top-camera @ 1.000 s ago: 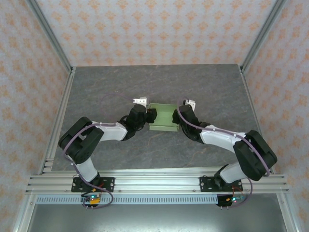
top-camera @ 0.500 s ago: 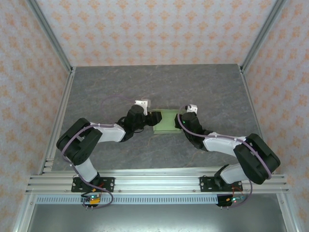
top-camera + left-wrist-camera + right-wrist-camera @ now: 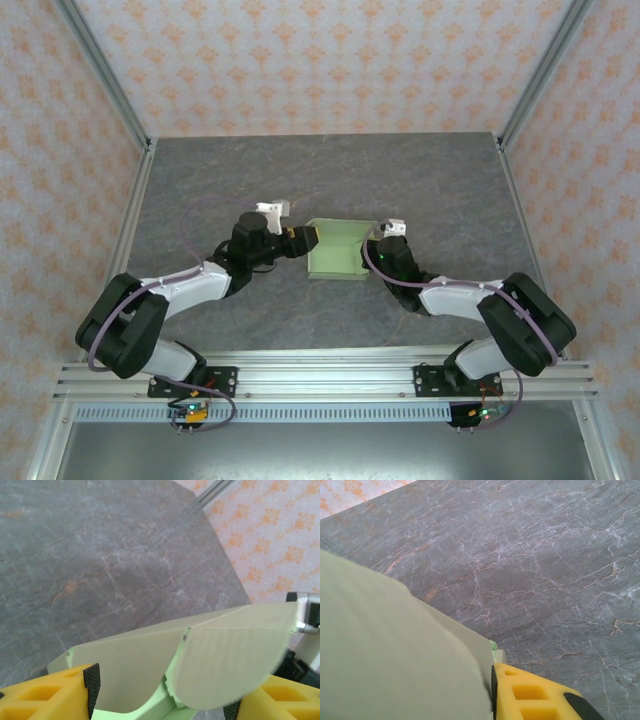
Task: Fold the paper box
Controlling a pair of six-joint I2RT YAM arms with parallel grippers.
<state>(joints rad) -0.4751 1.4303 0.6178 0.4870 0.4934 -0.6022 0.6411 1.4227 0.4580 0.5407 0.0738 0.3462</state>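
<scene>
The paper box [image 3: 338, 250] is pale green card, partly folded, lying mid-table between both arms. In the left wrist view its raised wall [image 3: 125, 665] and a rounded flap [image 3: 230, 655] stand between my yellow fingers. My left gripper [image 3: 301, 238] is at the box's left edge, open, with its fingers [image 3: 45, 700] wide apart on either side of the card. My right gripper [image 3: 373, 252] is at the box's right edge. One of its yellow fingers [image 3: 535, 697] presses its pad against the card [image 3: 385, 650], and the other finger is hidden behind the card.
The grey marbled table top [image 3: 330, 175] stretches behind and to the sides of the box. Metal frame rails [image 3: 120, 250] run along the table edges, with patterned walls [image 3: 330, 60] beyond them. A silver rail [image 3: 320, 375] carries the arm bases at the near edge.
My left arm has drawn back to the left and its gripper now sits at the box's left edge. The box shows a larger face than before. The right gripper has barely moved.
</scene>
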